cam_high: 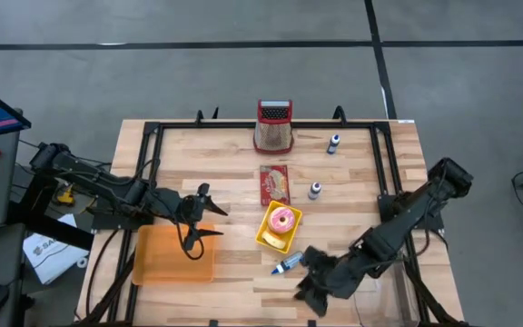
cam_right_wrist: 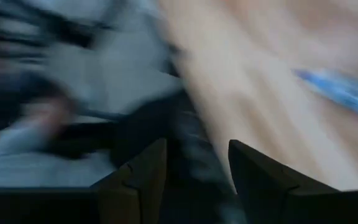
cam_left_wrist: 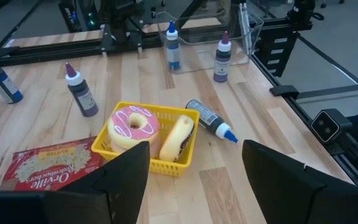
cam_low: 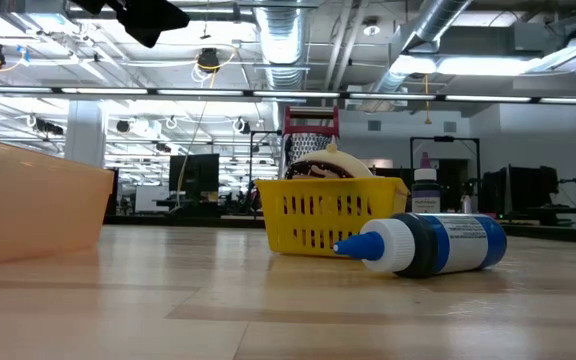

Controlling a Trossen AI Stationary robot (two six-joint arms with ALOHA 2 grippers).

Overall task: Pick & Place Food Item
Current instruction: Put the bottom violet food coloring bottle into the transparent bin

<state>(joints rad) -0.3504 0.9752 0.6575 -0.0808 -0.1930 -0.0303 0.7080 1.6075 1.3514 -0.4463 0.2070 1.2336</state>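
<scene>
The yellow basket [cam_left_wrist: 146,163] holds a pink donut [cam_left_wrist: 133,126] and an eclair [cam_left_wrist: 177,137]; left gripper [cam_high: 203,218] spread apart, right gripper [cam_right_wrist: 194,165] parted, empty

Your right wrist view is smeared, so only a blue streak hints at the bottle [cam_right_wrist: 347,90]. In the low view, the orange tray [cam_low: 28,205] runs off the left edge, and the yellow basket [cam_low: 318,215] hides the lower part of the grater [cam_low: 311,122].
</scene>
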